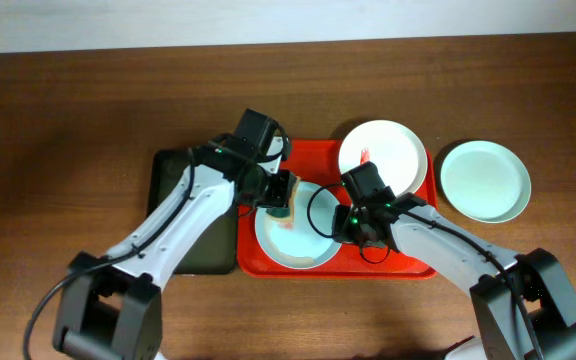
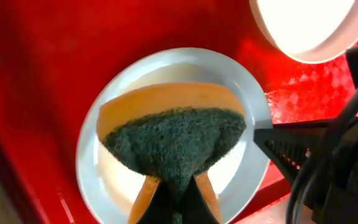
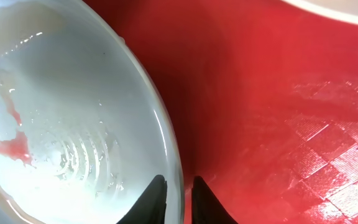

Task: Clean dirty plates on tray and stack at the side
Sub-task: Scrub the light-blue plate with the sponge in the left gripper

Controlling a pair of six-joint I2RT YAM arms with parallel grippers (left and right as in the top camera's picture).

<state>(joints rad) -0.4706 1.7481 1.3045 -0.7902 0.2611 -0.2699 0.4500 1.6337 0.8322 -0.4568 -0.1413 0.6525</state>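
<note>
From above I see the red tray [image 1: 313, 160] in the middle of the table [image 1: 68, 100]. A dark green tray [image 1: 216, 250] lies just beside it on the left. A mint plate [image 1: 288, 245] sits on the near left part of the red tray. A white plate [image 1: 393, 150] with a small red smear sits at the tray's far right corner. The other mint plate [image 1: 483, 180] is off the tray, on the table to the right.

The top view does not show me the fingers well, because the arms cover them. The wrist cameras help here.

In the left wrist view, the left gripper [image 2: 176, 202] has its fingers pinched tight on a sponge [image 2: 173, 134]. The sponge is orange with a dark green rough side, and it hangs over the mint plate. It hides the middle of the plate, and I cannot tell if it touches. At the right edge of this view a black finger of the right gripper [image 1: 346, 222] meets the plate's rim.

The right wrist view shows what the sponge hides. The plate is wet inside, with a red smear on its left side. The two dark fingers are almost together, with the plate's right rim pinched between them. Beyond the rim there is red tray and the edge of another plate.
</note>
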